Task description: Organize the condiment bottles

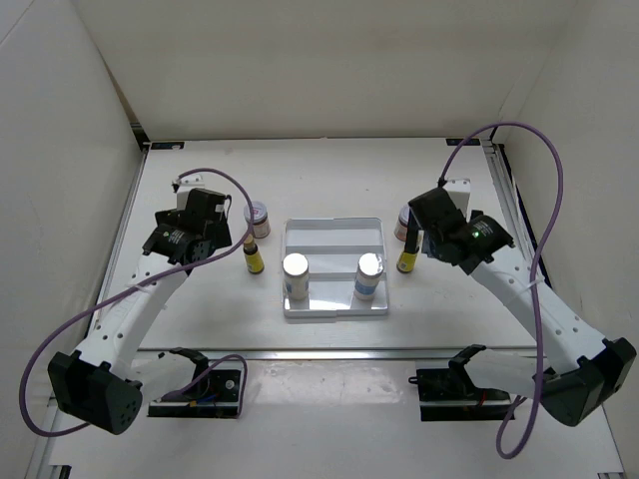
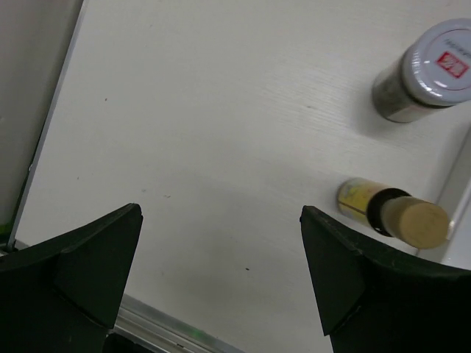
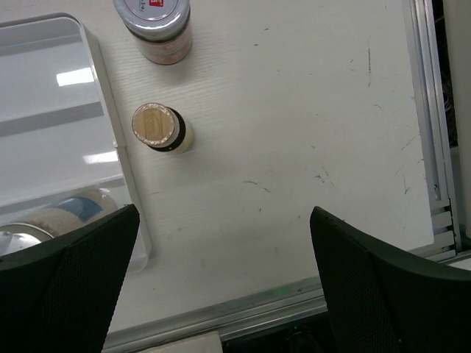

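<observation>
A white divided tray [image 1: 334, 238] lies at mid-table. Two white cylinders with silver caps [image 1: 296, 274] [image 1: 368, 273] stand in its near compartment. A slim yellow bottle with a brown cap [image 1: 255, 257] and a squat white-lidded jar [image 1: 258, 216] stand left of the tray; they also show in the left wrist view, bottle [image 2: 386, 213] and jar [image 2: 430, 70]. Another yellow bottle [image 1: 407, 255] [image 3: 158, 129] and another jar [image 1: 403, 219] [image 3: 156, 26] stand right of the tray. My left gripper [image 1: 222, 247] [image 2: 221, 279] is open and empty, left of its bottle. My right gripper [image 1: 427, 239] [image 3: 221, 279] is open and empty, right of its bottle.
The tray's far compartments hold nothing. Its right rim [image 3: 103, 95] shows in the right wrist view, with a white cylinder [image 3: 51, 220] behind it. Metal rails run along the table's near edge [image 3: 294, 294] and right side [image 1: 504, 200]. White enclosure walls stand around.
</observation>
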Action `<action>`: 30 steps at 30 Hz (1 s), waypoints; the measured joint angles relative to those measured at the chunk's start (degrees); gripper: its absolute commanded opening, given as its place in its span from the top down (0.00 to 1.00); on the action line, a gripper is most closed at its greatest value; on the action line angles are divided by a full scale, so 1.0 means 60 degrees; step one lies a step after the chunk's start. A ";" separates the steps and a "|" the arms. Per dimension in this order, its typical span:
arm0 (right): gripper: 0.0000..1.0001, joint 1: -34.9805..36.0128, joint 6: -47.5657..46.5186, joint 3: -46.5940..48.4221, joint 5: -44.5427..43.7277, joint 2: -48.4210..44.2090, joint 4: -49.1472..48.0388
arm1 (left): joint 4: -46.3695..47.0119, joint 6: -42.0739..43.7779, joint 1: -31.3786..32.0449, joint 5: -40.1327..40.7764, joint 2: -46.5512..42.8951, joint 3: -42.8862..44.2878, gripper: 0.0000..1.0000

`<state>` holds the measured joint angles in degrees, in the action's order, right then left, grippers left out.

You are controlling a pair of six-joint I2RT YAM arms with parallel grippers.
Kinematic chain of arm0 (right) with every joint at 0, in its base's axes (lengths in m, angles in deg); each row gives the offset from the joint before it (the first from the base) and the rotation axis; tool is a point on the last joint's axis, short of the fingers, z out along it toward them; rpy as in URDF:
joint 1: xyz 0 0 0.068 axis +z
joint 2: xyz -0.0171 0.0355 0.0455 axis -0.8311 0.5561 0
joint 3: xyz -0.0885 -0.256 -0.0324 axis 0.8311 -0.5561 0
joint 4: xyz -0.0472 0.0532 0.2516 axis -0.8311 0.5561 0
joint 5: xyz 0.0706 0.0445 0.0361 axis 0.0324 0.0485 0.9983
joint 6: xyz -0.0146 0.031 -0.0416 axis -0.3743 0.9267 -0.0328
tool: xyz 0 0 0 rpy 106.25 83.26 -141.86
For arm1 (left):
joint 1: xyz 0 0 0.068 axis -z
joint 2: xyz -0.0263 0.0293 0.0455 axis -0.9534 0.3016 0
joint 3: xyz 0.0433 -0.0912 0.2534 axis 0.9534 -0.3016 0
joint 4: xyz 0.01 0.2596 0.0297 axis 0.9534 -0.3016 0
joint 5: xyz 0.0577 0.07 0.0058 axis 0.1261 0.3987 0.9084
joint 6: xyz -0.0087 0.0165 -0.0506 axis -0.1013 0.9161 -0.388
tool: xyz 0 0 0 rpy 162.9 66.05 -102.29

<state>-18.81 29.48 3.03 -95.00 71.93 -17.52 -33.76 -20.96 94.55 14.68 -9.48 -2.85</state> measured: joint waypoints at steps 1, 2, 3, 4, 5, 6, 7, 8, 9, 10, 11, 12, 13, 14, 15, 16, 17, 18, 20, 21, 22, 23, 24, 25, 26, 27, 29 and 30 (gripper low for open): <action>0.00 -0.0321 -0.0215 0.0106 0.0295 0.0106 -0.0066 | 0.0066 -0.0004 -0.0222 -0.0098 -0.0047 -0.0255 0.00; 0.00 -0.0634 -0.0390 0.0226 0.0572 0.0259 -0.0131 | 0.0073 -0.0004 -0.0430 -0.0200 -0.0073 -0.0386 0.00; 0.00 -0.0874 -0.0532 0.0339 0.0823 0.0419 -0.0186 | 0.0091 -0.0004 -0.0634 -0.0299 -0.0087 -0.0423 0.00; 0.00 -0.1096 -0.0681 0.0433 0.1111 0.0594 -0.0295 | 0.0200 0.0018 -0.0812 -0.0375 -0.0106 -0.0423 0.00; 0.00 -0.1275 -0.0816 0.0452 0.1333 0.0729 -0.0423 | 0.0346 0.0033 -0.0951 -0.0448 -0.0146 -0.0423 0.00; 0.02 -0.1410 -0.0929 0.0452 0.1534 0.0841 -0.0510 | 0.0470 0.0062 -0.1067 -0.0488 -0.0178 -0.0423 0.00; 0.05 -0.1515 -0.1064 0.0452 0.1727 0.0933 -0.0565 | 0.0594 0.0095 -0.1166 -0.0525 -0.0211 -0.0423 0.00; 0.07 -0.1625 -0.1169 0.0452 0.1894 0.1002 -0.0641 | 0.0681 0.0113 -0.1235 -0.0535 -0.0215 -0.0423 0.00; 0.08 -0.1719 -0.1246 0.0452 0.2029 0.1042 -0.0725 | 0.0732 0.0135 -0.1282 -0.0565 -0.0211 -0.0423 0.00; 0.11 -0.1829 -0.1333 0.0452 0.2178 0.1086 -0.0816 | 0.0772 0.0146 -0.1300 -0.0645 -0.0204 -0.0423 0.00; 0.11 -0.1953 -0.1384 0.0452 0.2302 0.1144 -0.0911 | 0.0805 0.0160 -0.1300 -0.0718 -0.0200 -0.0423 0.00; 0.13 -0.2062 -0.1410 0.0452 0.2386 0.1224 -0.0987 | 0.0845 0.0168 -0.1300 -0.0776 -0.0200 -0.0423 0.00; 0.13 -0.2160 -0.1435 0.0452 0.2466 0.1348 -0.1035 | 0.0882 0.0171 -0.1300 -0.0838 -0.0200 -0.0423 0.00; 0.13 -0.2240 -0.1446 0.0455 0.2546 0.1483 -0.1075 | 0.0903 0.0178 -0.1300 -0.0871 -0.0204 -0.0423 0.00; 0.14 -0.2284 -0.1443 0.0455 0.2619 0.1650 -0.1115 | 0.0922 0.0193 -0.1300 -0.0922 -0.0204 -0.0423 0.00; 0.14 -0.2295 -0.1439 0.0455 0.2685 0.1814 -0.1144 | 0.0936 0.0200 -0.1300 -0.0962 -0.0204 -0.0423 0.00; 0.17 -0.2295 -0.1435 0.0455 0.2758 0.1971 -0.1184 | 0.0947 0.0204 -0.1300 -0.0991 -0.0204 -0.0423 0.00; 0.19 -0.2295 -0.1439 0.0455 0.2823 0.2113 -0.1213 | 0.0947 0.0204 -0.1300 -0.1009 -0.0204 -0.0423 0.00; 0.25 -0.2291 -0.1443 0.0452 0.2943 0.2302 -0.1290 | 0.0947 0.0208 -0.1300 -0.1071 -0.0200 -0.0423 0.00; 0.27 -0.2295 -0.1443 0.0452 0.3009 0.2368 -0.1359 | 0.0947 0.0211 -0.1300 -0.1107 -0.0197 -0.0423 0.00; 0.29 -0.2295 -0.1435 0.0452 0.3085 0.2404 -0.1435 | 0.0947 0.0211 -0.1300 -0.1144 -0.0186 -0.0423 0.00; 0.32 -0.2295 -0.1435 0.0452 0.3136 0.2466 -0.1486 | 0.0947 0.0211 -0.1300 -0.1180 -0.0160 -0.0423 0.00; 0.40 -0.2295 -0.1439 0.0452 0.3195 0.2521 -0.1508 | 0.0947 0.0215 -0.1300 -0.1198 -0.0131 -0.0423 0.00; 0.44 -0.2295 -0.1468 0.0452 0.3257 0.2579 -0.1526 | 0.0947 0.0219 -0.1300 -0.1220 -0.0098 -0.0423 0.00; 0.48 -0.2295 -0.1457 0.0448 0.3326 0.2630 -0.1592 | 0.0947 0.0222 -0.1300 -0.1239 -0.0076 -0.0423 0.00; 0.53 -0.2291 -0.1446 0.0444 0.3370 0.2670 -0.1647 | 0.0947 0.0237 -0.1300 -0.1257 -0.0058 -0.0423 0.00; 0.56 -0.2291 -0.1439 0.0426 0.3435 0.2710 -0.1741 | 0.0947 0.0251 -0.1300 -0.1297 -0.0051 -0.0423 0.00; 0.59 -0.2295 -0.1432 0.0423 0.3457 0.2714 -0.1756 | 0.0947 0.0262 -0.1300 -0.1311 -0.0051 -0.0423 0.00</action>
<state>-32.58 20.89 5.56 -74.26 88.21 -28.06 -28.08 -19.39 86.75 6.81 -9.78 -5.38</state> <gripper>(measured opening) 0.450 0.994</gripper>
